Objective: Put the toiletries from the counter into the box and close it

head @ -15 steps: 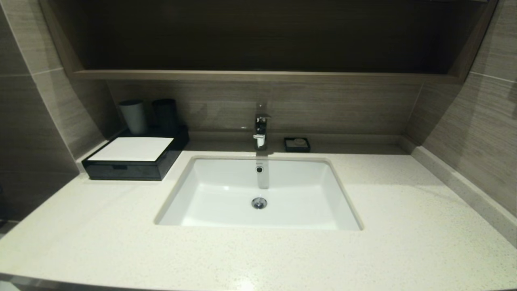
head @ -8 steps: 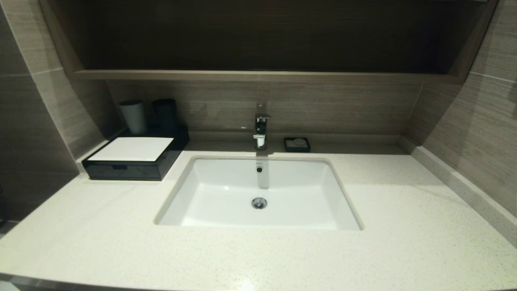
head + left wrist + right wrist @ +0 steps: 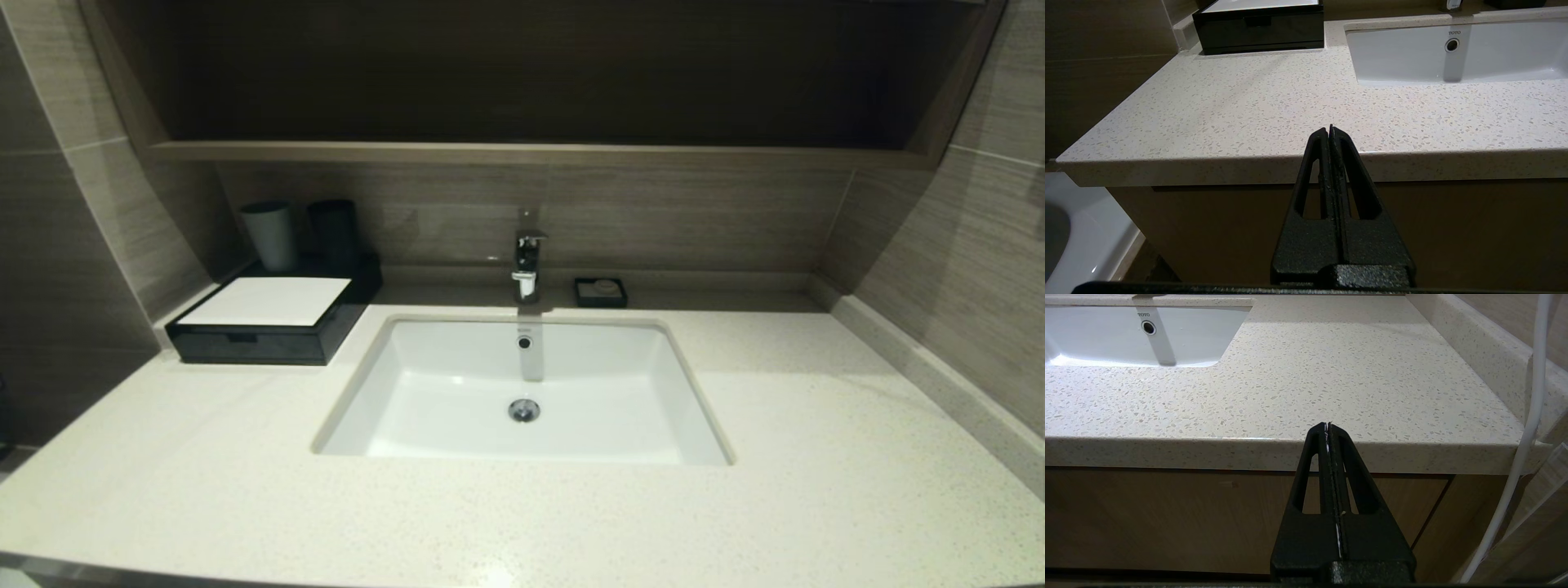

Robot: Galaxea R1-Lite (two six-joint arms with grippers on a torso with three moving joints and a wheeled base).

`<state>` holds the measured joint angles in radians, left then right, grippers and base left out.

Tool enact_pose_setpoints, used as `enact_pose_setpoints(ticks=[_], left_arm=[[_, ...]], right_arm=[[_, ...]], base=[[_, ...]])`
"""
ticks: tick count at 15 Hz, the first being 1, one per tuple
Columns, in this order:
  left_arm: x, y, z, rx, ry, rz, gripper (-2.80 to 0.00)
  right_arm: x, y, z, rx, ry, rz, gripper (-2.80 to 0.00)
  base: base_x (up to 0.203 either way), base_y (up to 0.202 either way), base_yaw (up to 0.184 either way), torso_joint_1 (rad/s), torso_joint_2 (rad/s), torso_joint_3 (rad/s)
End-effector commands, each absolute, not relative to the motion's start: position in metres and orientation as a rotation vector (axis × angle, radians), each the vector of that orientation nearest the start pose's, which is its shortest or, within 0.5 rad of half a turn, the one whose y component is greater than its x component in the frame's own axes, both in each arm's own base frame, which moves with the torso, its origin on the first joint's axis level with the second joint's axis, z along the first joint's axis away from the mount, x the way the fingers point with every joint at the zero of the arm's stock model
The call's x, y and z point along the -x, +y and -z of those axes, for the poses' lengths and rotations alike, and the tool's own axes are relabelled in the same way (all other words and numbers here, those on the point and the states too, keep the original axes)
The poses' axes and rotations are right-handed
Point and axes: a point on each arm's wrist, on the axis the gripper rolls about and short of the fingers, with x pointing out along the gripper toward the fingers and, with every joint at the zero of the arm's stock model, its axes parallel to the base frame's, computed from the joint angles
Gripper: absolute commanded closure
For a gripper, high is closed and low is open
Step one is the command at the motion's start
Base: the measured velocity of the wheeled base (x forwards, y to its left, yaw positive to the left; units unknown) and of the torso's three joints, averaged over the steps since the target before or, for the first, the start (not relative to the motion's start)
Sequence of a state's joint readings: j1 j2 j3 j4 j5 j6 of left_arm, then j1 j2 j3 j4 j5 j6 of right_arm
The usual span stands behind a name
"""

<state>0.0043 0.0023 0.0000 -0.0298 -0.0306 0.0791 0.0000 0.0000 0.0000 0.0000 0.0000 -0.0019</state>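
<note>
The black box (image 3: 269, 320) with a white top panel stands at the back left of the speckled worktop, its front drawer pushed in; it also shows in the left wrist view (image 3: 1261, 28). The brown wood-grain counter ledge (image 3: 522, 152) runs along the wall above the tap. No white packets show on it or anywhere else. My left gripper (image 3: 1329, 128) is shut and empty, low in front of the worktop's front edge. My right gripper (image 3: 1328, 425) is shut and empty, in front of the edge to the right of the sink. Neither arm shows in the head view.
A white sink (image 3: 367, 384) sits mid-worktop with a chrome tap (image 3: 526, 261) behind it. A small black soap dish (image 3: 601, 291) is right of the tap. Two cups (image 3: 269, 235) stand behind the box. A white cable (image 3: 1527, 428) hangs at the right.
</note>
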Motion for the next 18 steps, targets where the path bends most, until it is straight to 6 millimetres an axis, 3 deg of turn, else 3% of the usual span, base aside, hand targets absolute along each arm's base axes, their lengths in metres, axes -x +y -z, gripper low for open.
enact_pose_setpoints(ticks=[1,18], left_arm=[[0.0213,-0.0008,-0.0733,-0.080,-0.011,0.026,0.00],[0.0213,-0.0008,-0.0735,-0.080,-0.012,0.026,0.00]], right_arm=[[0.0228,0.0000,-0.0755,0.002,0.000,0.000,0.00],[0.0229,0.0000,-0.0753,0.005,0.000,0.000,0.00]], base=[[0.000,0.000,0.000,0.000,0.00,0.000],[0.000,0.000,0.000,0.000,0.00,0.000]])
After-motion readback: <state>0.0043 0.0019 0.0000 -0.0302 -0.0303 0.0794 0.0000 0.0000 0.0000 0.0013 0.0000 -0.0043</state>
